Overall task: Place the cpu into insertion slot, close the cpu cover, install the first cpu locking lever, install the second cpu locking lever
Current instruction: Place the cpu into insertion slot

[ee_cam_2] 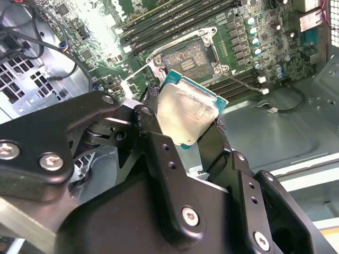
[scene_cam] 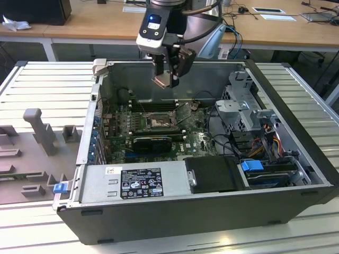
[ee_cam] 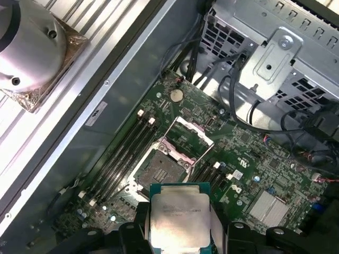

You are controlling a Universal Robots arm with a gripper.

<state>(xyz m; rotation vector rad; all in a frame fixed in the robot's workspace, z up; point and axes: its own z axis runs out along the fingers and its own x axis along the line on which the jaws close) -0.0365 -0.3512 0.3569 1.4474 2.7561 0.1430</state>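
While gripper (scene_cam: 165,79) clamps cpu (ee_cam: 179,219) edges, clear air above insertion slot (ee_cam: 159,169)

Black jointed pincer (ee_cam_2: 185,114), silver screws (ee_cam_2: 51,161), grey wrist (scene_cam: 159,38), blue light (scene_cam: 153,20)

The cpu (ee_cam: 180,219) has a dull, smooth silver metal top.

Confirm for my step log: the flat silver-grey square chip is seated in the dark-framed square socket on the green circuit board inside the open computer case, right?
Not seated: the tool holds the flat silver-grey square chip above the green circuit board, and the dark-framed square socket is empty, as the first wrist view shows. The computer case is open.
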